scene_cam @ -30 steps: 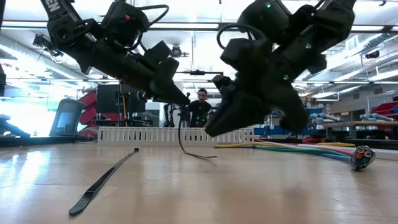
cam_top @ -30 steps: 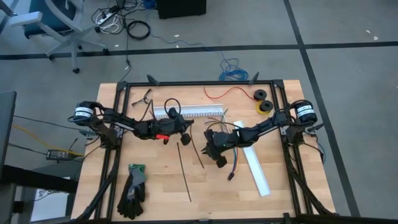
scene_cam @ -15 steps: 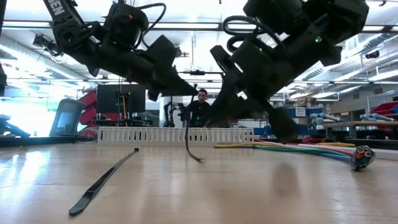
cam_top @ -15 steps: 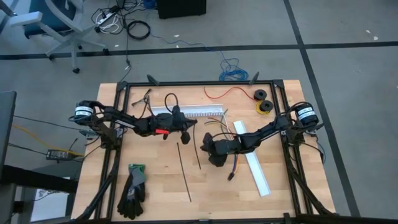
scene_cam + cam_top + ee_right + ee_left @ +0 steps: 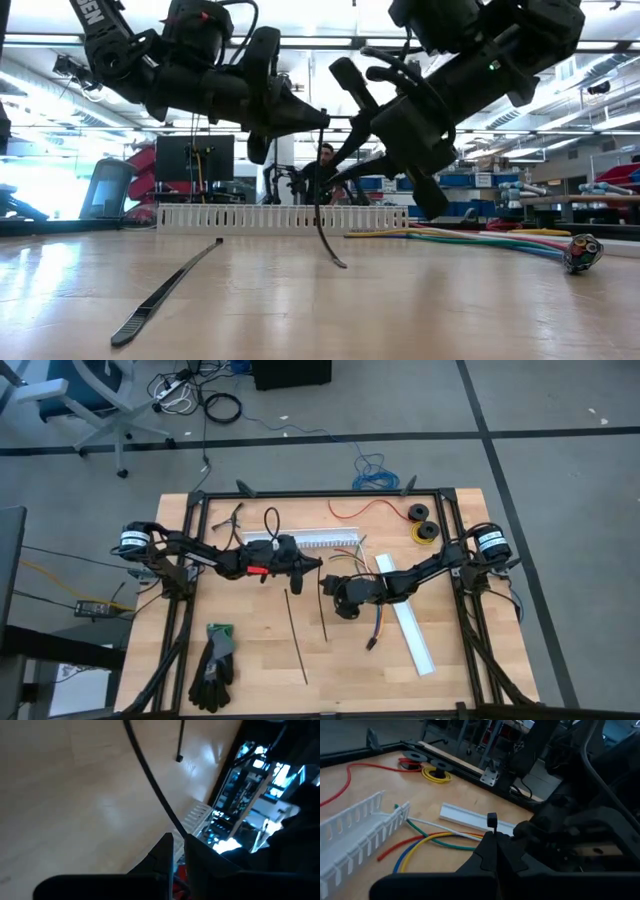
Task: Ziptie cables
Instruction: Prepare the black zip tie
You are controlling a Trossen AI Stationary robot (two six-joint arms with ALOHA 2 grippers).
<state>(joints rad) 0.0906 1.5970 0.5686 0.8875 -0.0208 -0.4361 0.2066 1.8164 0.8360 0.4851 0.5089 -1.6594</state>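
A black zip tie [image 5: 322, 200] hangs between my two grippers over the middle of the table. Its lower end [image 5: 343, 264] reaches down to the tabletop. My left gripper [image 5: 492, 837] [image 5: 314, 565] is shut on its top, and my right gripper [image 5: 178, 840] [image 5: 332, 582] is closing on its strap just beside the left one. The cables [image 5: 376, 622], a bundle of yellow, green, blue, orange and red wires [image 5: 430, 840], lie flat on the table under my right arm. They end at a small dark connector [image 5: 582, 252]. No gripper touches them. My left gripper pinches the zip tie just under its square head [image 5: 491, 819] between its two fingertips, coming roughly level from the table's left. The head sticks out past the fingertips and the strap hangs below. My right gripper is closing on the strap [image 5: 172, 822] between its two fingers, coming from the table's right and slanting down. The strap runs on past the fingertips toward the tabletop. How far from the head these fingers are, I cannot tell.
A second zip tie [image 5: 297, 640] lies flat nearer the front. A white slotted channel [image 5: 310, 540] stands toward the far edge and a flat white strip [image 5: 412, 625] lies at the right. Gloves [image 5: 213, 665] are at the front left. A red wire [image 5: 370, 510] and spools [image 5: 425, 525] are far right.
Both wrists have rolled, the right one by far the more, and its fingers have swung up toward the left gripper's tips. The zip tie's top has shifted a little toward the table's right. Its tail, which curled along the table, now hangs nearly straight.
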